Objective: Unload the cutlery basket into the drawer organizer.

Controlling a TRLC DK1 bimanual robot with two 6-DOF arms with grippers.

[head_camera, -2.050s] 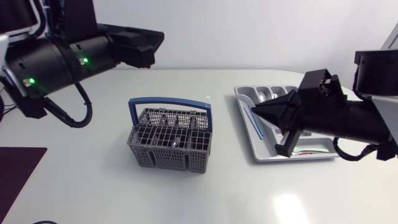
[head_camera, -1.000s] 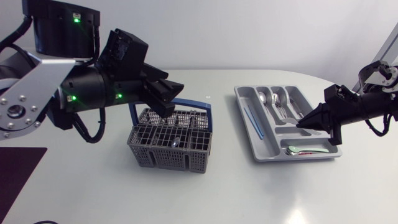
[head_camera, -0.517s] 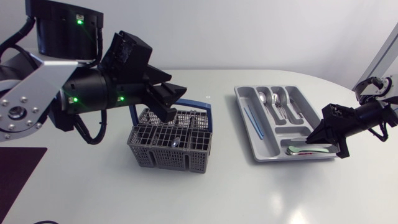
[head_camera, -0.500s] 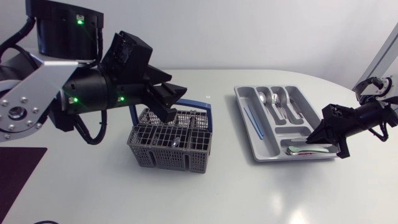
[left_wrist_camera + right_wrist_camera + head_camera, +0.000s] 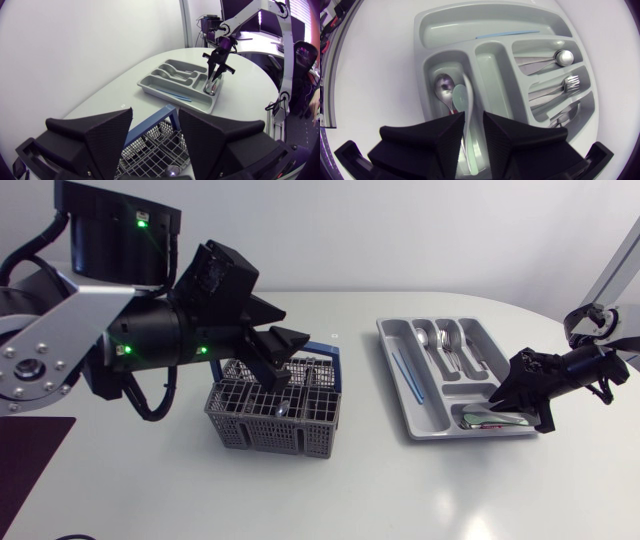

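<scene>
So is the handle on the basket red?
No, the handle on the basket is plainly blue in the head view.

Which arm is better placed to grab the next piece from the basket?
Left. The open left gripper hangs just above the cutlery basket; the right gripper is away over the drawer organizer.

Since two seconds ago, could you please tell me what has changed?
The left claw came down to hang open over the cutlery basket. The right claw sank to the green spoon in the drawer organizer. Basket and organizer stayed put.
</scene>
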